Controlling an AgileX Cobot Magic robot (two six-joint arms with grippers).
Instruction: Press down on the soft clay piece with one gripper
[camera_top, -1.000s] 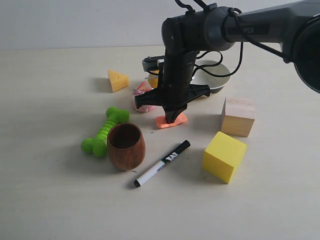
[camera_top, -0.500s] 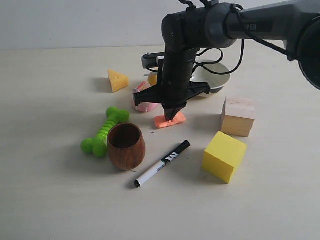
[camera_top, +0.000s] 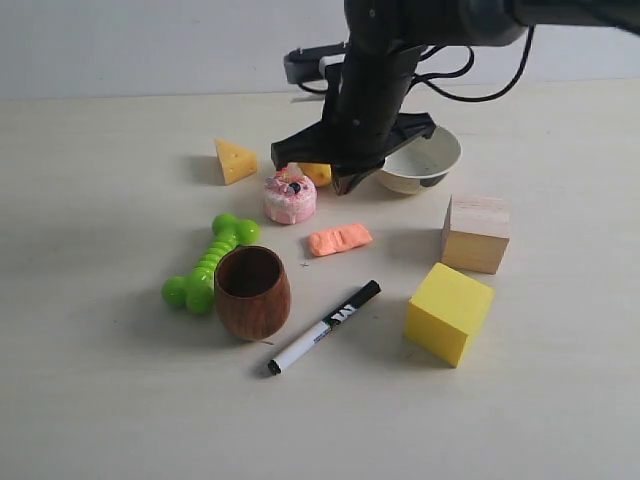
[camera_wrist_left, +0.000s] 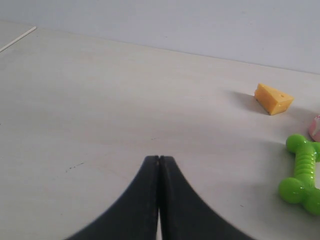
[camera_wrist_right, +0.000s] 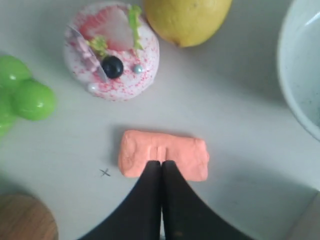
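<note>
right gripper (camera_wrist_right: 161, 162): fingers pressed flat together with nothing between them. In the exterior view it hangs in the upper middle of the frame, tip down, lifted off the table (camera_top: 100, 400).
right gripper and clay: the exterior view shows a clear gap between the closed tip and the soft clay piece (camera_top: 340, 240), which lies lower in the frame; they are apart.
left gripper (camera_wrist_left: 159, 160): fingers closed against each other, holding nothing, over bare table top.
soft clay piece: lies flat on the table at the centre of the exterior frame, long side running left to right. The right wrist view shows a small groove across its top.
cake piece (camera_top: 290, 196): up and left of the clay, near but not touching.
lemon (camera_top: 317, 174): just behind the cake, partly hidden by the gripper.
bowl (camera_top: 425, 160): upper right of the clay, behind the gripper.
cheese wedge (camera_top: 235, 161): upper left, well apart from the clay.
green dumbbell toy (camera_top: 208, 262): left of centre, beside the wooden cup (camera_top: 252, 292).
marker (camera_top: 324, 327): below the clay, lying at a slant.
wooden block (camera_top: 476, 233): right of the clay.
yellow cube (camera_top: 449, 312): lower right, just below the wooden block.
</note>
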